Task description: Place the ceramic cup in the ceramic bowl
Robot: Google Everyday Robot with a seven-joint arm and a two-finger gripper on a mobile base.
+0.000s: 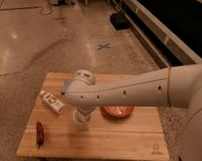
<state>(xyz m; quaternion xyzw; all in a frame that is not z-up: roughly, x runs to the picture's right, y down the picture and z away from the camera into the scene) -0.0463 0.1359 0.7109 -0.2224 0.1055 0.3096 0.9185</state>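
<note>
The ceramic bowl [118, 111], orange-red inside, sits on the wooden table [122, 141] right of centre, its far half hidden by my arm. My arm reaches in from the right, and my gripper [83, 120] points down at the table just left of the bowl. A small pale round shape, the ceramic cup [83, 126], shows right under the gripper, partly hidden by it. I cannot tell if the gripper touches the cup.
A white packet [52, 101] lies at the table's left, with a blue item [67, 87] behind it by my arm. A dark red object [39, 133] lies near the front left corner. Polished floor surrounds the table, with a dark ledge at the right.
</note>
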